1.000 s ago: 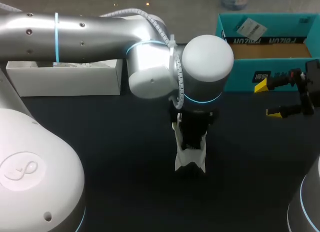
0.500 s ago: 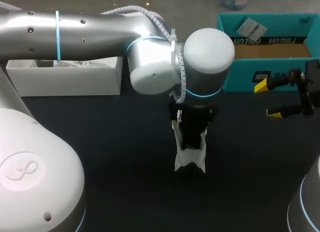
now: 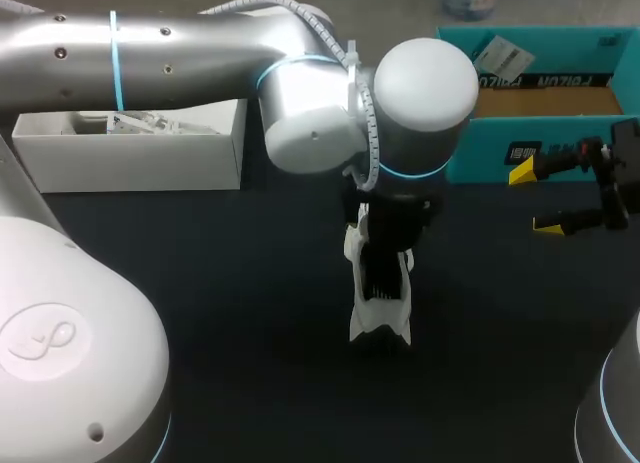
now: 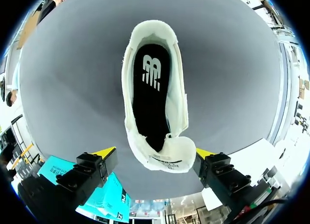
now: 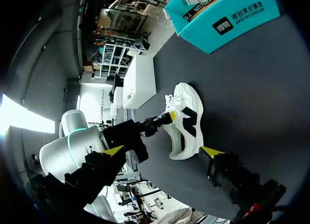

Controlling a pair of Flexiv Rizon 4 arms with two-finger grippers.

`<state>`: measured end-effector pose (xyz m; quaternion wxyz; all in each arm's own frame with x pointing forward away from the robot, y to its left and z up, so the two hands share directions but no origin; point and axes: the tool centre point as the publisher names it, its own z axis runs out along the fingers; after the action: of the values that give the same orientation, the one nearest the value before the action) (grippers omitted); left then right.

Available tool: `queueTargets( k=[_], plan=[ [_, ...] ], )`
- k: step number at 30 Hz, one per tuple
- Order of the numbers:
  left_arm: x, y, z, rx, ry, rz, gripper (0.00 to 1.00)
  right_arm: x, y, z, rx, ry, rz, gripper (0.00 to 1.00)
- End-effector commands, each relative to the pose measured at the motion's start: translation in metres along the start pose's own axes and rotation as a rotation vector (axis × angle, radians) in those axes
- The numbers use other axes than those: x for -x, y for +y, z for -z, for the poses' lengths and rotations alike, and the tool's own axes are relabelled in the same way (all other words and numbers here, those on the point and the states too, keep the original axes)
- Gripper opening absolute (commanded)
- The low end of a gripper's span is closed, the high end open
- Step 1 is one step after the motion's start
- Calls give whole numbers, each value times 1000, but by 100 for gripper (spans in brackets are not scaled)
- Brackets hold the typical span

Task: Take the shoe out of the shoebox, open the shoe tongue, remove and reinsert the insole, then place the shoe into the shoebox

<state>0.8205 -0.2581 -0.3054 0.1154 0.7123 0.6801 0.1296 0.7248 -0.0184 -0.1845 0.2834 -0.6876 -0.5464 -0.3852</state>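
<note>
The white shoe (image 3: 380,308) with black side panels stands upright on the dark table, under my left arm's wrist (image 3: 420,93). From the left wrist view I look down into the shoe (image 4: 155,88): the black insole (image 4: 150,98) lies flat inside and the tongue (image 4: 172,151) is folded forward. My left gripper (image 4: 154,155) is open just above the shoe, one finger on each side of the tongue end. The teal shoebox (image 3: 530,103) stands open at the far right. In front of it hangs my right gripper (image 3: 535,198), open and holding nothing.
A white box (image 3: 130,148) with crumpled paper sits at the far left. The right wrist view shows the shoe (image 5: 186,120) between that white box (image 5: 138,81) and the teal shoebox (image 5: 223,16), with bare dark tabletop around it.
My left arm has drifted slightly right and away from me, uncovering more of the white box. The shoe and the right arm have not moved.
</note>
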Motion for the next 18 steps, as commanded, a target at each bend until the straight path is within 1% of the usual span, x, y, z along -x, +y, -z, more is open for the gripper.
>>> queueTargets(
  k=[1, 2, 4, 5, 6, 7, 8, 9, 10, 11, 12, 13, 14, 18],
  plan=[
    [-9, 6, 9, 16, 7, -4, 94, 0, -1, -1, 3, -3, -1, 100],
    [-11, 8, 10, 20, 10, -6, 93, 0, -1, -1, 3, -3, -1, 100],
    [-14, 11, 12, 31, 18, -7, 80, 0, -1, -1, 3, -3, -1, 100],
    [-16, 13, 13, 35, 20, -2, 77, 0, -1, -1, 3, -3, -1, 100],
    [-16, 14, 14, 36, 20, 0, 79, 0, -1, -1, 3, -3, -1, 100],
    [-18, 17, 15, 40, 21, 5, 75, 0, -1, -1, 3, -3, -1, 100],
    [-19, 18, 16, 43, 22, 6, 66, 0, -1, -1, 3, -3, -1, 100],
    [-21, 20, 18, 45, 26, 4, 53, 0, -1, -1, 3, -3, -1, 100],
    [-22, 22, 20, 52, 27, 10, 44, 0, -1, -1, 3, -3, -1, 100],
    [-23, 25, 22, 56, 29, 12, 43, 0, -1, -1, 3, -3, -1, 100],
    [-24, 29, 24, 65, 31, 14, 26, 0, -1, -1, 3, -3, -1, 100],
    [-25, 34, 27, 71, 27, 20, 2, 0, -1, -1, 3, -3, -1, 100],
    [-26, 37, 29, 77, 29, 24, 0, 0, -1, -1, 3, -3, -1, 100],
    [-25, 45, 33, 86, 18, 35, 0, 0, -1, -1, 3, -3, -1, 100]
  ],
)
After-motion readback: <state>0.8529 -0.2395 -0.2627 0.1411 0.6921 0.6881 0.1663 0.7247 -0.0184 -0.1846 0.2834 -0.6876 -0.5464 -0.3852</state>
